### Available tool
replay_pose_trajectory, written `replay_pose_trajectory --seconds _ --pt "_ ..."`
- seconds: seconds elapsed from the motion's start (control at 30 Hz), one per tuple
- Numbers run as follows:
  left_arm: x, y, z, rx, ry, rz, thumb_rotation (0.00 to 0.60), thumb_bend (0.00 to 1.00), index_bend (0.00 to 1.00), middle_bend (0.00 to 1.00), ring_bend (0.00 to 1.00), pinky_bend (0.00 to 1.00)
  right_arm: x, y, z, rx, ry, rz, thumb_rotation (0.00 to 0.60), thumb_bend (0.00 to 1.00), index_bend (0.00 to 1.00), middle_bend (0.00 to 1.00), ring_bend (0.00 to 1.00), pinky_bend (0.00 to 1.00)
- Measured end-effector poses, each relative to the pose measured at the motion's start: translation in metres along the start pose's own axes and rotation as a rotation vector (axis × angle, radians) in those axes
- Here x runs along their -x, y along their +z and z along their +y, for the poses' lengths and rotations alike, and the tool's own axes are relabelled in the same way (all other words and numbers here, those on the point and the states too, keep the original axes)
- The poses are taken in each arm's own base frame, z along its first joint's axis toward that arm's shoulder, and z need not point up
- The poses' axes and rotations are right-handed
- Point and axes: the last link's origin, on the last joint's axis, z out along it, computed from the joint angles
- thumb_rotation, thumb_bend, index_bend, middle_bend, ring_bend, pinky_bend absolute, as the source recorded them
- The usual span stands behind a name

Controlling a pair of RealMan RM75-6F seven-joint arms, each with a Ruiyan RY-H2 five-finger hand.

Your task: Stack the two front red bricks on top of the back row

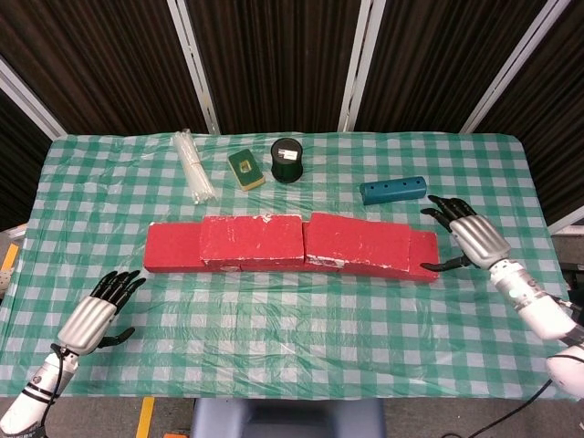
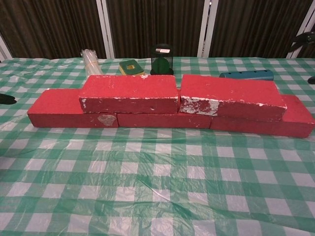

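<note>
The left hand hovers at lower left of the head view, fingers spread and empty, apart from the bricks. Mid-frame, two upper bricks sit on the back row, bridging its joints so they sit steady. At right, the right hand is open wide, empty, just beside the row's end

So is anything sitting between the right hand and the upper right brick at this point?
Only the lower right brick's exposed end does. The right hand is off the bricks' right end with fingers spread, holding nothing, and that exposed end lies between it and the upper right brick. The blue block sits behind, out of the way.
</note>
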Motion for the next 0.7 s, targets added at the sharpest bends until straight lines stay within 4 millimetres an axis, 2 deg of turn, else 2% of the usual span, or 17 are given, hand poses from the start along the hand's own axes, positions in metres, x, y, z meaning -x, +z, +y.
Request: replay_pose_trajectory --seconds 0.13,0.23,0.43,0.7 --pt "0.002 0.001 0.002 0.002 0.001 -0.006 0.600 0.27 0.00 0.00 0.00 0.00 0.010 -0.007 0.020 0.052 0.003 -0.041 0.379 0.02 0.35 0.00 0.00 0.07" --pt "0.002 0.001 0.002 0.001 0.001 -0.009 0.600 0.27 0.00 0.00 0.00 0.00 0.023 -0.004 0.025 0.070 0.007 -0.081 0.379 0.01 0.35 0.00 0.00 0.07" --pt "0.002 0.002 0.000 -0.006 -0.001 -0.011 0.600 0.27 0.00 0.00 0.00 0.00 0.039 0.010 0.017 0.056 0.012 -0.124 0.378 0.01 0.33 0.00 0.00 0.07" --pt "0.001 0.002 -0.003 -0.013 -0.004 -0.013 0.600 0.27 0.00 0.00 0.00 0.00 0.044 0.020 0.006 0.037 0.005 -0.139 0.379 0.01 0.32 0.00 0.00 0.07"
